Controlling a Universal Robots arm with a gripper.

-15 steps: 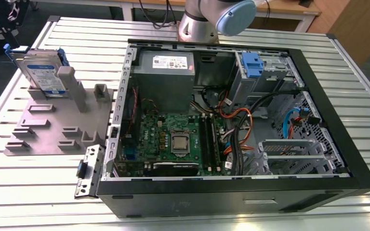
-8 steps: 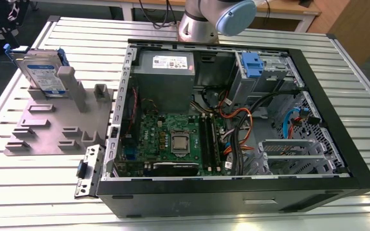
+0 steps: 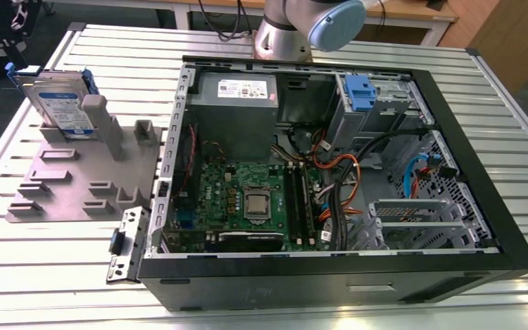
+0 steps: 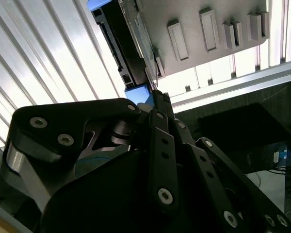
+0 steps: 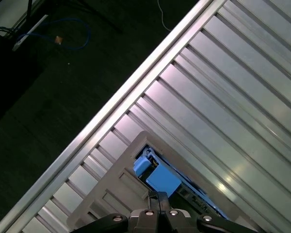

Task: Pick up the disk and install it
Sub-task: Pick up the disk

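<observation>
The disk [image 3: 62, 103] stands upright on its edge in a grey slotted holder [image 3: 71, 179] at the exterior view's left, its silver face and white-and-blue label framed by blue rails. In both wrist views I look down on its top edge: dark body and blue rail [image 4: 121, 43], blue rail end [image 5: 162, 179]. My gripper [image 4: 157, 97] [image 5: 157, 196] hangs above that edge, apart from it, with its black fingertips closed together and nothing between them.
An open black computer case [image 3: 337, 172] lies on the ribbed metal table [image 3: 245, 302], with a motherboard, cables and a metal drive cage bearing a blue latch [image 3: 360, 93]. The table's edge and dark floor [image 5: 48, 97] lie beside the holder [image 5: 116, 179].
</observation>
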